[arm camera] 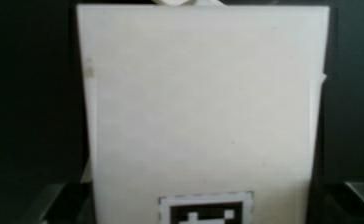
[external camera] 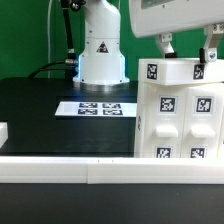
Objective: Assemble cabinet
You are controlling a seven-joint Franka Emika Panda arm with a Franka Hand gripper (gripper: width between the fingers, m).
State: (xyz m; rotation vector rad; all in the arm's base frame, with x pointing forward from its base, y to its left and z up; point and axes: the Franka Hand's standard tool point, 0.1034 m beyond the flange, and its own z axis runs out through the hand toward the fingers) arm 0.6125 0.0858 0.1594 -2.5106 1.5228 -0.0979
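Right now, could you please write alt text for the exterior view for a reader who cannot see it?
A large white cabinet covered in black-and-white square tags stands at the exterior view's right on a black table, with the robot's gripper directly above its top edge. Behind, the arm's white base rises beyond the flat marker board.

The cabinet [external camera: 180, 110] stands on the tabletop [external camera: 40, 110] at the exterior view's right, near the front rail [external camera: 110, 172] that runs across the foreground. The pincer [external camera: 188, 50] sits directly above the cabinet, one finger [external camera: 166, 45] to each side of its upper edge. The marker board [external camera: 97, 107] lies flat on the tabletop to the cabinet's left, just before the robot base [external camera: 101, 55], which stands behind it
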